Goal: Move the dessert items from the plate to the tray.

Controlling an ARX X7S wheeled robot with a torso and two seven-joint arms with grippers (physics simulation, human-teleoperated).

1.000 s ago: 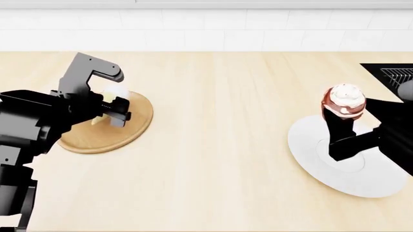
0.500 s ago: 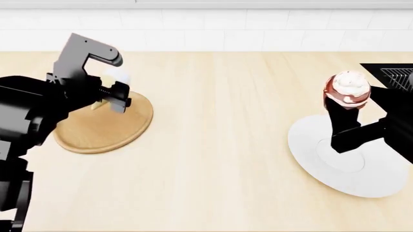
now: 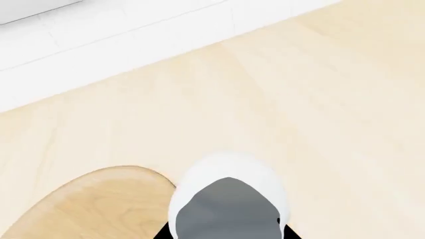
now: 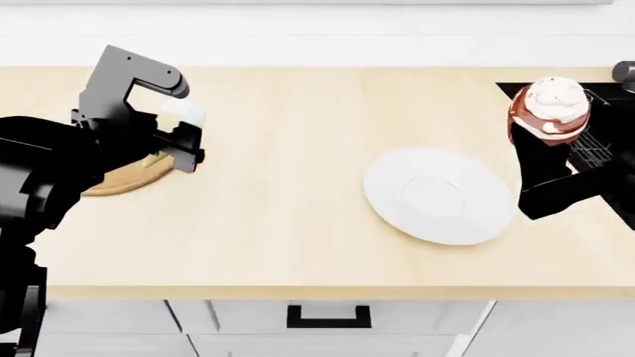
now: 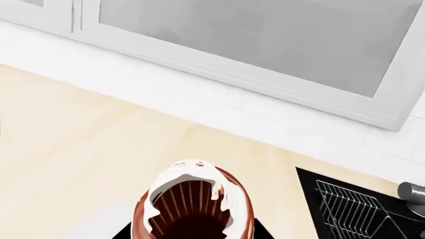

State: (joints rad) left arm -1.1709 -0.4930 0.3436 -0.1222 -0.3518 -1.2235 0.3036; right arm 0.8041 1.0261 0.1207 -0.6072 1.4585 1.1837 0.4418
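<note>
Left claw (image 4: pixel 177 141): pinching the ice-cream cone (image 4: pixel 178 119), held clear above the round wooden disc (image 4: pixel 124 178); the white scoop faces away from the arm.
Right claw (image 4: pixel 543 152): pinching the cupcake (image 4: pixel 549 111) by its red-brown wrapper, raised beside the sink rack (image 4: pixel 593 141), well apart from the surface (image 4: pixel 297 223).
White plate (image 4: pixel 436 195): bare, resting on the surface between the two arms; both dessert items are off it.
Tray: not visible in any view; its location cannot be stated.
Left wrist view: the scoop (image 3: pixel 229 191) fills the near field, with the disc edge (image 3: pixel 93 199) beneath and to one side.
Right wrist view: the cupcake (image 5: pixel 192 204) shows white frosting with dark swirls over a ribbed wrapper.
Handling, cone: judged light and brittle; hold on the cone wall below the scoop, with moderate pressure only. The scoop is likely soft and should not be touched.
Handling, cupcake: judged light and compressible; grip low on the wrapper and keep it upright so the frosting stays clear of the claw.
Risk: a tilt during transport could let either item slip, since both contact zones are tapered.
Step in hand: carry phase; placement on the tray is not yet done.
</note>
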